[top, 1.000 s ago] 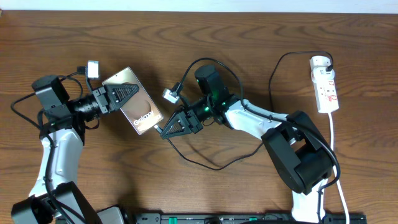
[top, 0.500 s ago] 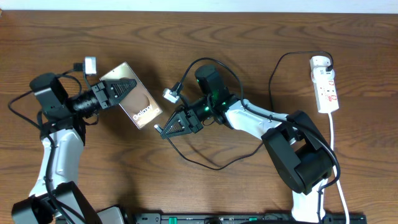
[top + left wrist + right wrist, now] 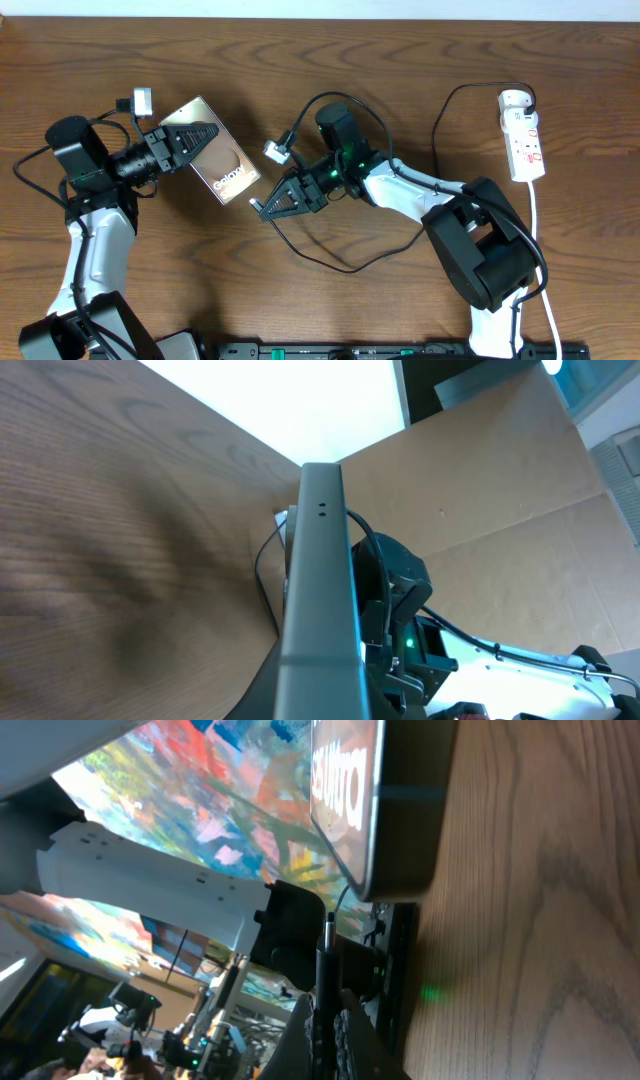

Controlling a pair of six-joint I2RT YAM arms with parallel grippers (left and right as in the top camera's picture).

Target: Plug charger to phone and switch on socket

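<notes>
phone: the phone (image 3: 218, 166) is clamped in the left gripper (image 3: 196, 141), which is closed on its upper end; the phone looks lifted and tilted, bronze face up.
phone long axis: it runs diagonally away from the left gripper, its free lower end pointing toward the right gripper (image 3: 266, 209).
plug: the right gripper is closed on the tip of the charger (image 3: 340, 262), a thin black cable that loops back behind that arm across the table (image 3: 300, 70).
key relation: the phone's free end sits just ahead of the right gripper's tips, near but apart. in the right wrist view the plug tip (image 3: 328, 935) points up toward the phone's bottom edge (image 3: 400, 870), with a gap between them.
alignment: i judge the tip needs to line up with the phone's long axis before it goes in; the port itself is too small to make out.
nearer arm: the right arm is nearer the phone's free end.
socket: the socket (image 3: 525, 138), a white power strip, lies well away behind the right gripper, off beyond the right arm's base; neither gripper is near it.
writing: "galaxy" in white on the phone face; "ultra" reads in the right wrist view.
</notes>
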